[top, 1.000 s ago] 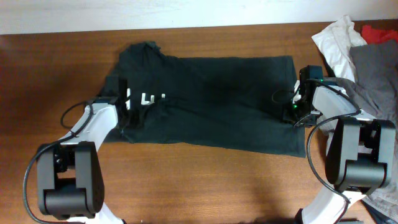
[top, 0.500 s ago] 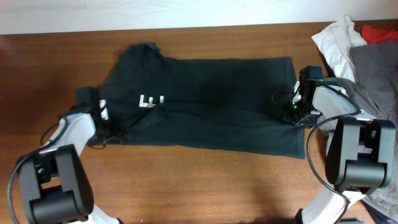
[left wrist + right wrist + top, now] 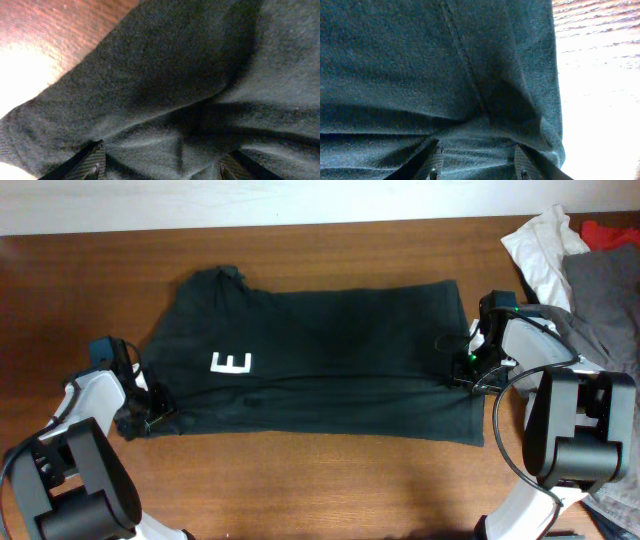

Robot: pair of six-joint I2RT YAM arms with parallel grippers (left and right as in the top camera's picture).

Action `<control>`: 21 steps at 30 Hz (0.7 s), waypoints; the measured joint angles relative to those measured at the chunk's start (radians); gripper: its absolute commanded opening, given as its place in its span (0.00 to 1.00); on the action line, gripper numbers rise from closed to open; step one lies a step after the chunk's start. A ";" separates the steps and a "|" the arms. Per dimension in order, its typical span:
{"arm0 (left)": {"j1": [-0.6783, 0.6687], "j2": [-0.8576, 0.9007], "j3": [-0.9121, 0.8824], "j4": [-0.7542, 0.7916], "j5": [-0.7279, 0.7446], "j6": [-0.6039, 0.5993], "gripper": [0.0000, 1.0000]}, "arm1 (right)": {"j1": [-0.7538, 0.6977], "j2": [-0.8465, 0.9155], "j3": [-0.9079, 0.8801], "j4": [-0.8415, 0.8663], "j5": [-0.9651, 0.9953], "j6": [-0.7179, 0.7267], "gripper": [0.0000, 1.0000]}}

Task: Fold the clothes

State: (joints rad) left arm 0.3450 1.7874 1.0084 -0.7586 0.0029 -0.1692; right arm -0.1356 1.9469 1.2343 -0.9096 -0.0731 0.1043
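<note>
While the black T-shirt (image 3: 320,360) lies stretched across the tabletop (image 3: 300,480), left tool (image 3: 161,167) and right tool (image 3: 477,159) each rest open on its fabric.

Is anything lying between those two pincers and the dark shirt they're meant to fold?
Nothing visible. The left pincer and right pincer each rest open on the shirt at opposite ends. The pile of other clothes lies off to the side, apart from it.

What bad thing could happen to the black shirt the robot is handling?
The left gripper is still open over just an edge of the black T-shirt, so the cloth might slip out as it closes. The right gripper is part open over the hem close to the white garment, which its arm could snag. The long crease across the shirt may get folded in.
</note>
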 measured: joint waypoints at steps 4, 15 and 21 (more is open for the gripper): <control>0.000 0.000 0.000 -0.012 -0.003 -0.004 0.66 | 0.000 0.005 0.012 -0.010 -0.007 0.000 0.51; 0.001 0.000 -0.002 -0.020 -0.010 -0.038 0.66 | 0.000 0.029 0.179 -0.118 -0.014 0.001 0.54; 0.005 -0.005 -0.004 -0.039 -0.016 -0.059 0.66 | 0.000 0.029 0.199 -0.153 -0.014 0.001 0.55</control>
State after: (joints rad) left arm 0.3504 1.7821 1.0046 -0.7975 -0.0128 -0.2279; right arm -0.1360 1.9759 1.4330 -1.0622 -0.0875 0.1051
